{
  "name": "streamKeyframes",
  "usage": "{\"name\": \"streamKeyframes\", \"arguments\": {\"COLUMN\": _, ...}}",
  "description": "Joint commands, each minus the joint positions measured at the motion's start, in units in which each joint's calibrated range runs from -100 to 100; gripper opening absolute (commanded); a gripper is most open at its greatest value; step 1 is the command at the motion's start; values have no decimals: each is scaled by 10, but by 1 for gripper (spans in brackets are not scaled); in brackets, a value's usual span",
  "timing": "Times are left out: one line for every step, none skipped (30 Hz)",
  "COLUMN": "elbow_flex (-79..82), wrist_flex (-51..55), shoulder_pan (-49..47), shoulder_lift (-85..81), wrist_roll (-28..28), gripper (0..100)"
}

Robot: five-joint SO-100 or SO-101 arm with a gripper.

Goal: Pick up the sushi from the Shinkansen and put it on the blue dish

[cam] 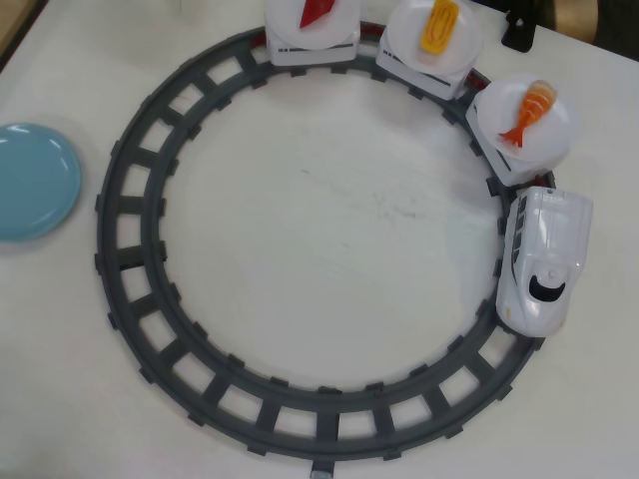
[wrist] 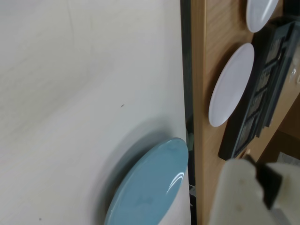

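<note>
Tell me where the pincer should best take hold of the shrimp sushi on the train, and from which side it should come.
Probably grip the sushi across its striped body, not the thin fanned tail. Come straight down from above: it lies flat on a plate, so its sides are free. In the overhead view it runs diagonally, tail toward the lower left, so turn the fingers across that line.

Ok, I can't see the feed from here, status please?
Claw partly visible in wrist view, state unclear. Shrimp sushi on the car behind the train. Blue dish empty, nothing in the way.
</note>
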Motion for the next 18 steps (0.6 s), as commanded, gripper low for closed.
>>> {"name": "streamKeyframes", "arguments": {"elbow_flex": 10, "wrist_flex": 14, "shoulder_pan": 28, "shoulder_lift": -3, "wrist_roll": -5, "gripper": 3}}
{"name": "streamKeyframes", "arguments": {"elbow_flex": 10, "wrist_flex": 14, "shoulder_pan": 28, "shoulder_lift": -3, "wrist_roll": -5, "gripper": 3}}
{"name": "streamKeyframes", "arguments": {"elbow_flex": 10, "wrist_flex": 14, "shoulder_pan": 28, "shoulder_lift": -3, "wrist_roll": -5, "gripper": 3}}
{"name": "streamKeyframes", "arguments": {"elbow_flex": 9, "wrist_flex": 14, "shoulder_pan": 28, "shoulder_lift": -3, "wrist_roll": -5, "gripper": 3}}
{"name": "streamKeyframes", "arguments": {"elbow_flex": 9, "wrist_flex": 14, "shoulder_pan": 28, "shoulder_lift": -3, "wrist_roll": -5, "gripper": 3}}
{"name": "streamKeyframes", "arguments": {"elbow_flex": 9, "wrist_flex": 14, "shoulder_pan": 28, "shoulder_lift": -3, "wrist_roll": -5, "gripper": 3}}
{"name": "streamKeyframes", "arguments": {"elbow_flex": 9, "wrist_flex": 14, "shoulder_pan": 28, "shoulder_lift": -3, "wrist_roll": -5, "gripper": 3}}
{"name": "streamKeyframes", "arguments": {"elbow_flex": 9, "wrist_flex": 14, "shoulder_pan": 28, "shoulder_lift": -3, "wrist_roll": -5, "gripper": 3}}
{"name": "streamKeyframes", "arguments": {"elbow_flex": 9, "wrist_flex": 14, "shoulder_pan": 28, "shoulder_lift": -3, "wrist_roll": -5, "gripper": 3}}
{"name": "streamKeyframes", "arguments": {"elbow_flex": 9, "wrist_flex": 14, "shoulder_pan": 28, "shoulder_lift": -3, "wrist_roll": -5, "gripper": 3}}
{"name": "streamKeyframes", "arguments": {"elbow_flex": 9, "wrist_flex": 14, "shoulder_pan": 28, "shoulder_lift": -3, "wrist_roll": -5, "gripper": 3}}
{"name": "streamKeyframes", "arguments": {"elbow_flex": 8, "wrist_flex": 14, "shoulder_pan": 28, "shoulder_lift": -3, "wrist_roll": -5, "gripper": 3}}
{"name": "streamKeyframes", "arguments": {"elbow_flex": 8, "wrist_flex": 14, "shoulder_pan": 28, "shoulder_lift": -3, "wrist_roll": -5, "gripper": 3}}
{"name": "streamKeyframes", "arguments": {"elbow_flex": 8, "wrist_flex": 14, "shoulder_pan": 28, "shoulder_lift": -3, "wrist_roll": -5, "gripper": 3}}
{"name": "streamKeyframes", "arguments": {"elbow_flex": 7, "wrist_flex": 14, "shoulder_pan": 28, "shoulder_lift": -3, "wrist_roll": -5, "gripper": 3}}
{"name": "streamKeyframes", "arguments": {"elbow_flex": 7, "wrist_flex": 14, "shoulder_pan": 28, "shoulder_lift": -3, "wrist_roll": -5, "gripper": 3}}
{"name": "streamKeyframes", "arguments": {"elbow_flex": 7, "wrist_flex": 14, "shoulder_pan": 28, "shoulder_lift": -3, "wrist_roll": -5, "gripper": 3}}
{"name": "streamKeyframes", "arguments": {"elbow_flex": 7, "wrist_flex": 14, "shoulder_pan": 28, "shoulder_lift": -3, "wrist_roll": -5, "gripper": 3}}
